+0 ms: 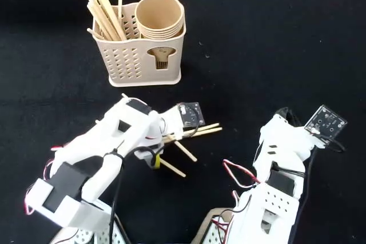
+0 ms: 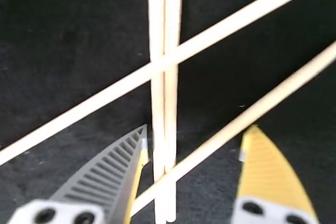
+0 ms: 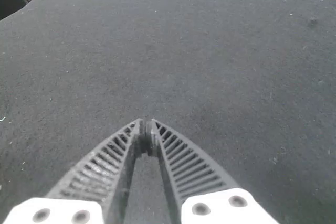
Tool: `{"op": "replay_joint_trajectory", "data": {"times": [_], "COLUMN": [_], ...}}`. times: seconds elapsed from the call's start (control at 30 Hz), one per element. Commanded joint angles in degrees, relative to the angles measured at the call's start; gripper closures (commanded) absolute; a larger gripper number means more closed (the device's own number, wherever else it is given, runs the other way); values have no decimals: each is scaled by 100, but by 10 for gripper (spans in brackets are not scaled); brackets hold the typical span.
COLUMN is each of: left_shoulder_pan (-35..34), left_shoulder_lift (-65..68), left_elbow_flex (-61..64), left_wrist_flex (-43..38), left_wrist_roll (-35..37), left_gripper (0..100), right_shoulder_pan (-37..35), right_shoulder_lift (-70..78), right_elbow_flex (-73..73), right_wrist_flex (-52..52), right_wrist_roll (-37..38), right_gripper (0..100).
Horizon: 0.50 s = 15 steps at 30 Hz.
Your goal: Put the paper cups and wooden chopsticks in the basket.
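Left gripper (image 2: 198,129), lower left of the high view, nearest item: lowered onto the counter (image 1: 274,55) over the loose chopsticks (image 1: 194,131). Its fingers (image 2: 118,171) are spread apart and grip nothing. One grey finger and one yellow-faced finger stand either side of a close-laid pair of sticks.

Basket (image 1: 140,64), far side of the counter, well apart from the gripper: perforated, upright, two compartments. The left compartment holds the stowed chopsticks (image 1: 106,14), a bundle leaning outward. The right compartment holds the paper cups (image 1: 160,15), nested in one stack.

Loose chopsticks, about four, just right of the left gripper: the pair lies side by side, one stick crosses over it, and another runs slantwise between the fingers.

Right gripper (image 3: 147,127), lower right: fingers pressed together, empty, above bare counter and well apart from the sticks.

Step in hand, as judged: cups appear done, and the chopsticks on the counter are being collected. The next move calls for closing the left fingers squarely on the pair. The lift should not drag the crossing stick along. The pair then needs carrying to the left compartment.
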Motion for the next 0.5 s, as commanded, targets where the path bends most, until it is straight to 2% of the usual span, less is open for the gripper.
{"op": "replay_joint_trajectory", "data": {"times": [0.0, 0.47], "left_shoulder_pan": [22, -286], "left_shoulder_lift": [-18, -53], "left_elbow_flex": [40, -66], "left_wrist_flex": [-105, 44], "left_wrist_roll": [9, -18], "left_gripper": [765, 769], "right_shoulder_pan": [35, -35], "right_shoulder_lift": [-66, -66], "right_elbow_flex": [-330, -330], "right_wrist_flex": [-167, -167], "right_wrist_roll": [-79, -62], "right_gripper": [963, 963]}}
